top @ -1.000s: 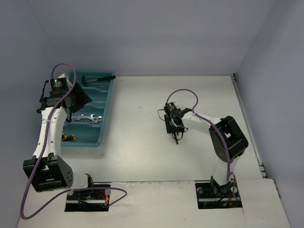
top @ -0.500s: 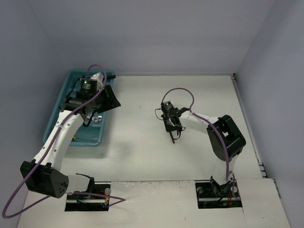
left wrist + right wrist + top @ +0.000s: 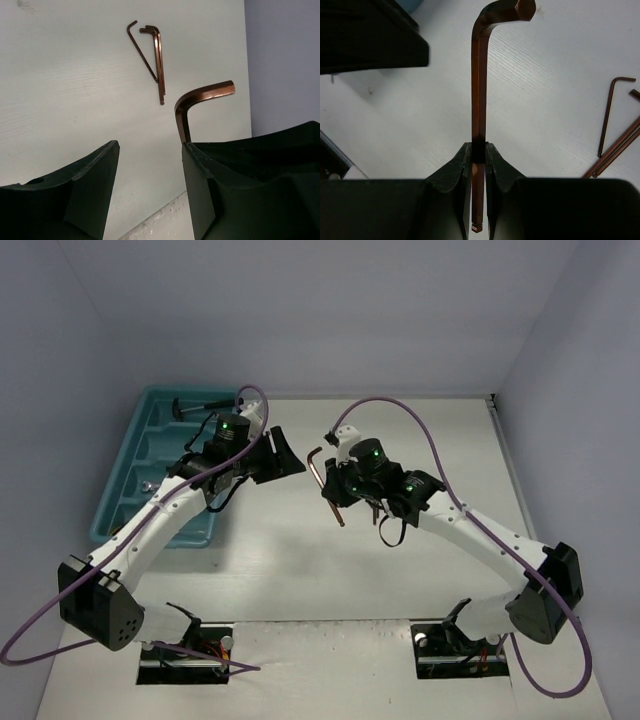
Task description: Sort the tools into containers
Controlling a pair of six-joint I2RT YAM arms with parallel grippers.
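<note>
Brown hex key (image 3: 479,75), shaft near-to-far, bend far

R gripper (image 3: 333,488) pinches a reddish-brown hex key (image 3: 317,465); shank sticks out both sides of the jaws, bent end on far side. L gripper (image 3: 290,460) is just left of the key, not touching. Teal tray (image 3: 150,445) is well left of L gripper, behind its wrist, w/ hammer (image 3: 205,407) in far compartment.

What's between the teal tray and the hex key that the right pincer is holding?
The left pincer, open, hangs between the tray and the hex key, close to the key's bent end. The top view shows it.
</note>
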